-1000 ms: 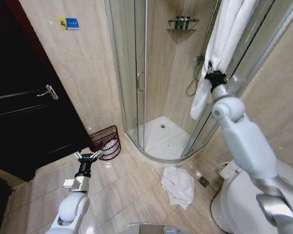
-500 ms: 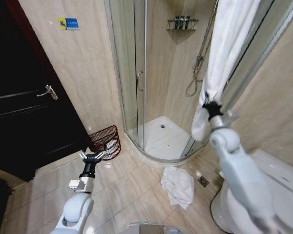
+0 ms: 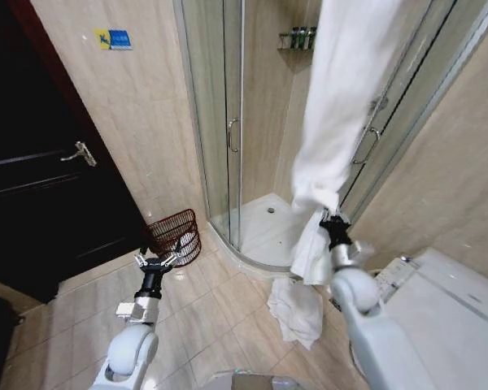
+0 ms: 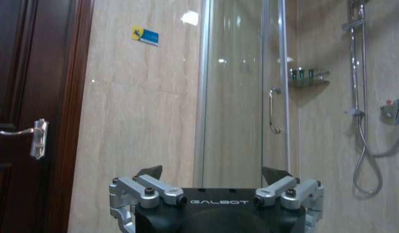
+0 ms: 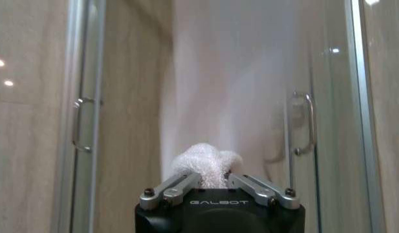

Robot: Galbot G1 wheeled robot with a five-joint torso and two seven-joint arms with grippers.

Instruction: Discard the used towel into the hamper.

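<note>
A long white towel [image 3: 333,106] hangs from above the shower door down to my right gripper [image 3: 332,221], which is shut on a bunch of it near the lower end. The right wrist view shows the white terry cloth [image 5: 202,162] pinched in the right gripper [image 5: 212,178]. The hamper [image 3: 175,234], a dark reddish-brown wire basket, stands on the floor by the wall left of the shower. My left gripper [image 3: 157,262] hovers just in front of the hamper, open and holding nothing; its spread fingers [image 4: 147,173] point at the wall.
A second white towel [image 3: 297,313] lies crumpled on the tiled floor before the shower step. The glass shower enclosure [image 3: 228,122] stands behind. A white toilet [image 3: 439,325] sits at the right, a dark door [image 3: 41,187] at the left.
My right gripper has come down and toward me with the towel, from high by the shower door to about waist height, drawing the towel out long. The left arm barely moved.
</note>
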